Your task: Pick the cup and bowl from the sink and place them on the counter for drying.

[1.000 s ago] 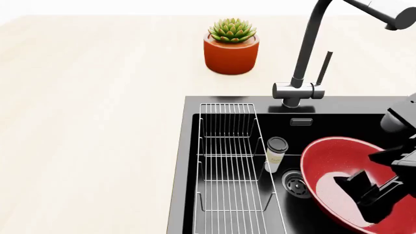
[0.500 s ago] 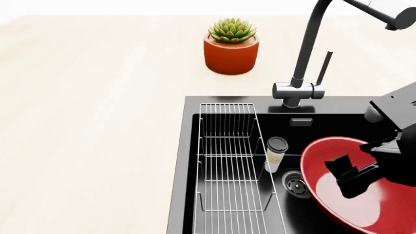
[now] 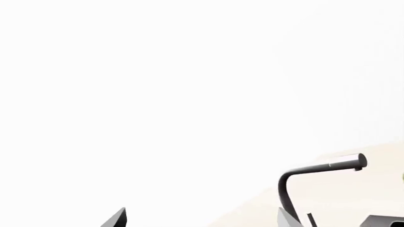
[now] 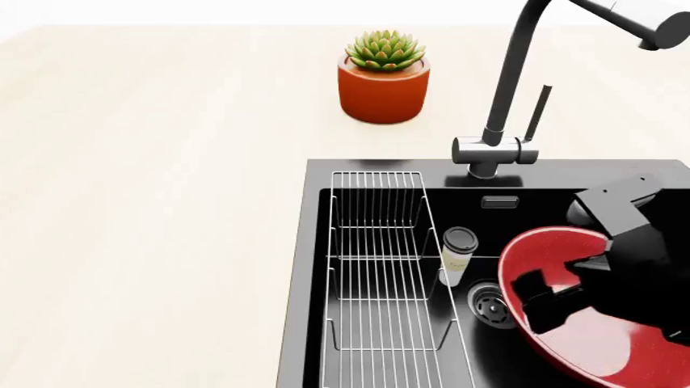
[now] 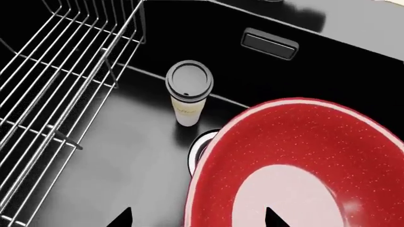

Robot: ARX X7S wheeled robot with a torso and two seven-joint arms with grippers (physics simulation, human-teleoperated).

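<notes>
The large red speckled bowl (image 4: 552, 249) sits tilted in the right part of the black sink (image 4: 307, 283). In the right wrist view the bowl (image 5: 303, 142) fills the lower right. The small off-white cup (image 4: 458, 257) with a dark lid stands upright just left of the bowl, next to the drain; the right wrist view also shows the cup (image 5: 188, 94). My right gripper (image 4: 531, 301) is open over the bowl's left rim, and its fingertips straddle that rim (image 5: 197, 218). My left gripper (image 3: 202, 218) is open and empty, held up high, out of the head view.
A wire rack (image 4: 377, 267) fills the sink's left part. The dark gooseneck faucet (image 4: 506, 89) stands behind the sink. An orange pot with a succulent (image 4: 383, 85) sits on the pale counter (image 4: 151, 202), which spreads left of the sink.
My right gripper has moved left and farther back across the bowl, from its right side to its left rim, nearer the cup. The bowl and cup have not moved.
</notes>
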